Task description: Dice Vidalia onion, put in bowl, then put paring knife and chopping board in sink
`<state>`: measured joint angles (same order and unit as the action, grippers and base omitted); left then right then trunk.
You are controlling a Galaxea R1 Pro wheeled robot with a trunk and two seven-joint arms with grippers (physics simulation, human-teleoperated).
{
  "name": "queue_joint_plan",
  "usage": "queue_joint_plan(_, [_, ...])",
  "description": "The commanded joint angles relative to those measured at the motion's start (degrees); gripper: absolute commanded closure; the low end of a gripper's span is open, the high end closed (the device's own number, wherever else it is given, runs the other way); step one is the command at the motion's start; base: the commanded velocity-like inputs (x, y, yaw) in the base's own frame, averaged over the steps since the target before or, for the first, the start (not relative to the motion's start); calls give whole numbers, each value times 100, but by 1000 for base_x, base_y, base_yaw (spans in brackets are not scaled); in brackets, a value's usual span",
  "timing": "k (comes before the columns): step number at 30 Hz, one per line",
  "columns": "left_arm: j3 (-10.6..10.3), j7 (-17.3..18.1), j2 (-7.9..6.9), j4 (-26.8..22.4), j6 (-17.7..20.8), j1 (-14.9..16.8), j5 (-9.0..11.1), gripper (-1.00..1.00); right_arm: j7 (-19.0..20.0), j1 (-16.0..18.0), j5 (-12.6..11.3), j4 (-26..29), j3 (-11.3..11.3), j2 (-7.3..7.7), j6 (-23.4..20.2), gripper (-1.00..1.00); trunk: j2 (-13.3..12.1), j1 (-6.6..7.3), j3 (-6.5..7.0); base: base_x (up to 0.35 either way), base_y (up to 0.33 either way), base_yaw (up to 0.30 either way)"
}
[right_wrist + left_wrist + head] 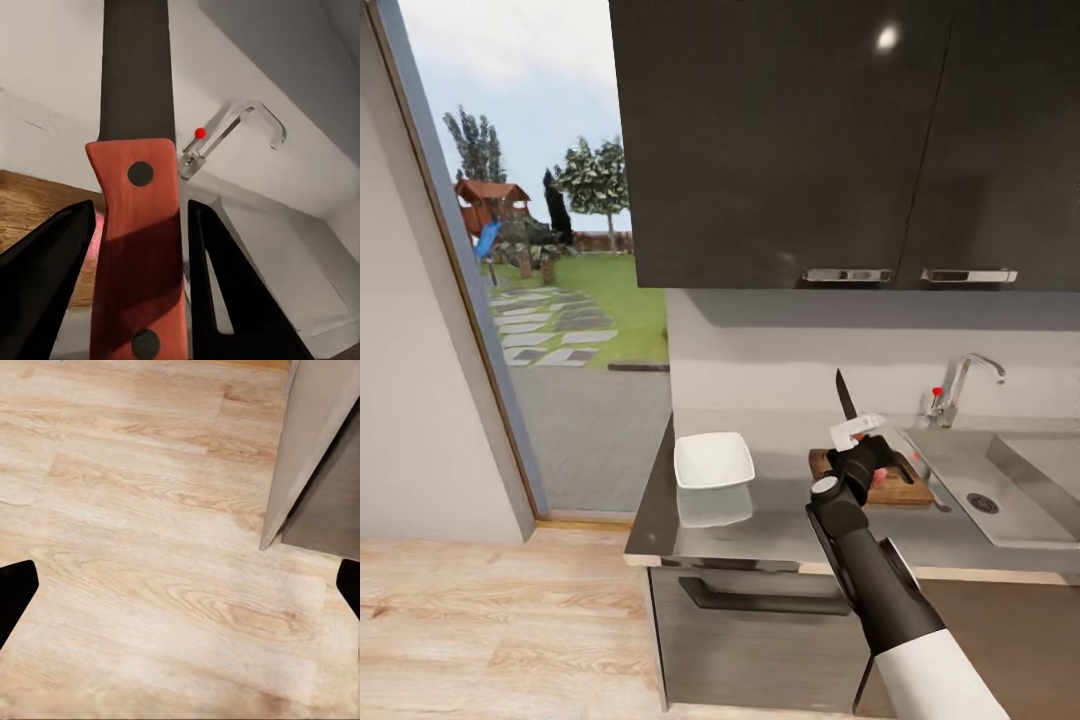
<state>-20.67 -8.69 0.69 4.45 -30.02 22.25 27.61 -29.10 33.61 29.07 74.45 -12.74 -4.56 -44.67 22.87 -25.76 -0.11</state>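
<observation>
Right hand (139, 247) grips paring knife (139, 225) (blade at 12 o'clock) above chopping board (900, 487); left hand (180, 592) spread wide, empty.

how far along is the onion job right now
Early to midway. The right hand grips the orange-red-handled paring knife, blade up, above the brown wooden chopping board. Something pinkish lies on the board, probably the onion; whether it's diced I can't tell. The shallow white bowl looks empty. Knife and board aren't yet in the grey steel sink.
</observation>
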Motion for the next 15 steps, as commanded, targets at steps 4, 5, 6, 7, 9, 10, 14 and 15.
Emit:
queue_joint_plan(4, [-51, 1, -2, 25, 1384, 3, 9, -100, -11, 2, 13, -44, -399, 226, -30, 100, 5, -2, 0, 0, -1, 0])
queue_joint_plan(5, [-51, 0, -4, 27, 1476, 1, 8, -100, -7, 1, 12, -79, -433, 298, -26, 100, 5, -2, 0, 0, 0, 0])
queue_joint_plan(6, [-51, 0, -5, 27, 1511, -1, 8, -100, -4, 0, 12, -107, -445, 331, -22, 100, 5, -2, 0, 0, 0, 0])
queue_joint_plan(7, [-51, -1, -4, 28, 1560, -9, 8, -100, 4, 0, 11, -179, -462, 381, -15, 100, 5, -2, 0, 0, 0, 0])
queue_joint_plan(9, [-51, -1, 18, 29, 1612, -53, 8, -100, 30, -1, 11, -329, -480, 435, 6, 100, 5, -2, 0, 0, 0, 0])
queue_joint_plan(10, [-51, -1, 37, 29, 1626, -78, 8, -100, 39, 0, 11, -375, -484, 449, 18, 100, 5, -2, 0, 0, 0, 0])
queue_joint_plan(14, [-51, -6, 69, 29, 1707, -169, 10, -100, 52, 0, 13, -450, -554, 471, 30, 100, 5, -2, 0, 88, -82, 0])
queue_joint_plan(15, [-51, -7, 70, 29, 1735, -175, 10, -100, 52, 0, 12, -456, -589, 472, 30, 100, 5, -2, 0, 166, -151, 0])
